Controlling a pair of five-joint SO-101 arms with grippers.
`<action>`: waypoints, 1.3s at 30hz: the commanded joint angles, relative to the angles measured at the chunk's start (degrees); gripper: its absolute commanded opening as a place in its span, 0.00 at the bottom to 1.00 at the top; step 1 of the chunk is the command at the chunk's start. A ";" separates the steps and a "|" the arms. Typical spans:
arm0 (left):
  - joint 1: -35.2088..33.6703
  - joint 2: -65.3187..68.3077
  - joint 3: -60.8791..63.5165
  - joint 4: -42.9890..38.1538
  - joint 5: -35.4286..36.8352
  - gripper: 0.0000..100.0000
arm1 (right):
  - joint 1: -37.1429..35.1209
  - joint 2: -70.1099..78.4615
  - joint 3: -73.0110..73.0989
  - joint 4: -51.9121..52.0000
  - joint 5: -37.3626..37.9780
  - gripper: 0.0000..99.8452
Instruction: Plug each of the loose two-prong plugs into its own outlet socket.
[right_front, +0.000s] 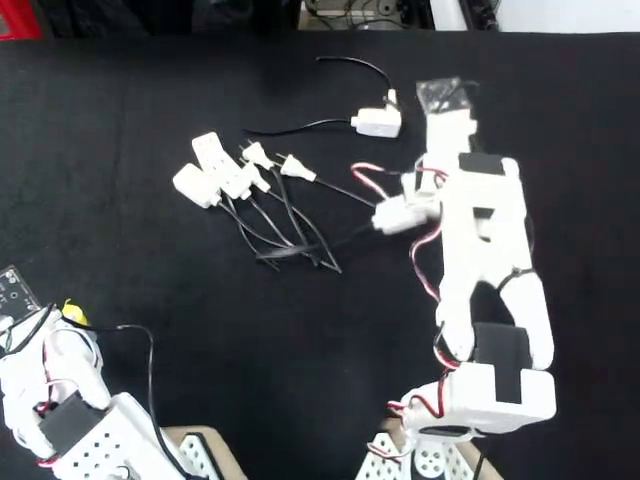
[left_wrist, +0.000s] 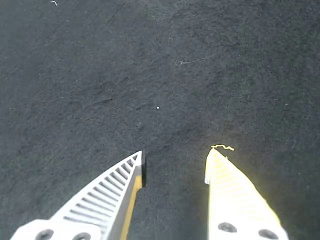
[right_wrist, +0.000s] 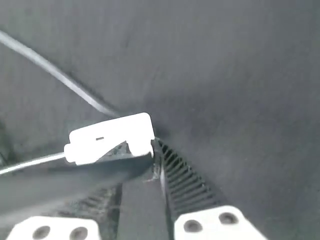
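Black cloth table (right_front: 120, 80) seen from above. The left pincer (left_wrist: 175, 165) sits at the 8 o'clock corner, tips spread, nothing between them, bare cloth beneath. At 10–11 o'clock of centre, three white socket blocks (right_front: 212, 152) are bunched close. Just beside them toward 3 o'clock lie two loose plugs (right_front: 295, 167), prongs aimed roughly 10 o'clock at the blocks, long axis 10-to-4. Their black cables (right_front: 290, 235) trail toward 5 o'clock and cross in a tangle. At 12–1 o'clock is another white connector (right_front: 378, 122), apart from the bunch, cable running off toward 9. The right pincer (right_wrist: 152, 150), about 3 o'clock of centre, is pressed onto a white connector body (right_wrist: 110, 137), pinching one end, cable leaving the other; plug or socket, cannot tell. Handling, judged: shells light, rigid, smooth, likely slippery. Prongs are thin and bendable; cables limp, will drag neighbours. Best hold is across the shell's flat sides behind the prongs, never on prongs or cable.
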 joint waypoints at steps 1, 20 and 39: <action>-0.31 -0.35 -0.04 -1.23 -0.44 0.21 | 0.62 2.77 -8.48 -2.64 -3.34 0.01; -0.31 -0.35 -0.04 -1.23 -0.44 0.21 | 1.93 49.01 -78.11 21.71 -12.48 0.02; -0.13 -0.35 -0.04 -0.88 -2.81 0.21 | -2.29 48.22 -102.99 44.48 -12.22 0.35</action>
